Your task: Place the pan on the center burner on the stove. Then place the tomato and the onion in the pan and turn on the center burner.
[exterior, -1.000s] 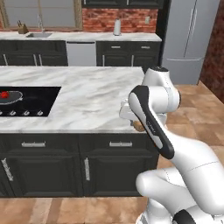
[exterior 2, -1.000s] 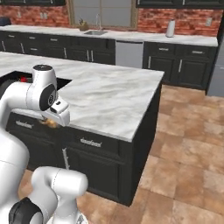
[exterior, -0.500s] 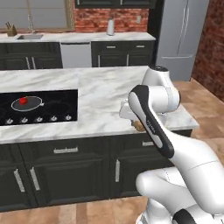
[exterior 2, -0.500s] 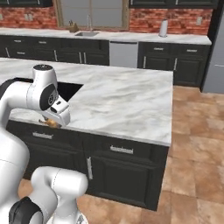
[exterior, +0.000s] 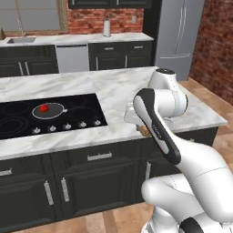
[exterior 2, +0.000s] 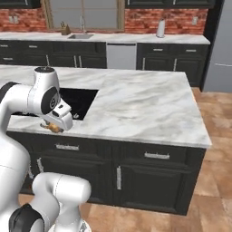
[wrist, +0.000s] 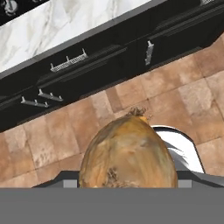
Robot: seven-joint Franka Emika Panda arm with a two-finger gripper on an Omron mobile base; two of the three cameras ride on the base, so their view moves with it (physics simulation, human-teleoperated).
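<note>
The pan (exterior: 51,112) sits on the black stove (exterior: 82,107) at the centre of its rings, covering the center burner. The red tomato (exterior: 43,108) lies inside it. My gripper (exterior: 144,131) hangs short of the island's front edge, right of the stove, shut on the tan onion (exterior: 145,132). From the other side, the gripper (exterior 2: 53,127) holds the onion (exterior 2: 54,128) just in front of the stove's corner (exterior 2: 79,102). In the hand view the onion (wrist: 129,153) hides the fingertips, with the floor below it.
Small silver knobs (exterior: 67,126) line the stove's front. The marble island counter (exterior: 118,88) stretches right. Dark cabinet fronts with handles (wrist: 68,63) are below. A back counter with a sink (exterior: 20,40), a white bottle (exterior: 106,28) and a fridge (exterior: 179,34) stand behind.
The whole picture has shifted: the base has driven, bringing the stove, pan and tomato further into the left base view. The arm keeps its pose with the onion in the gripper.
</note>
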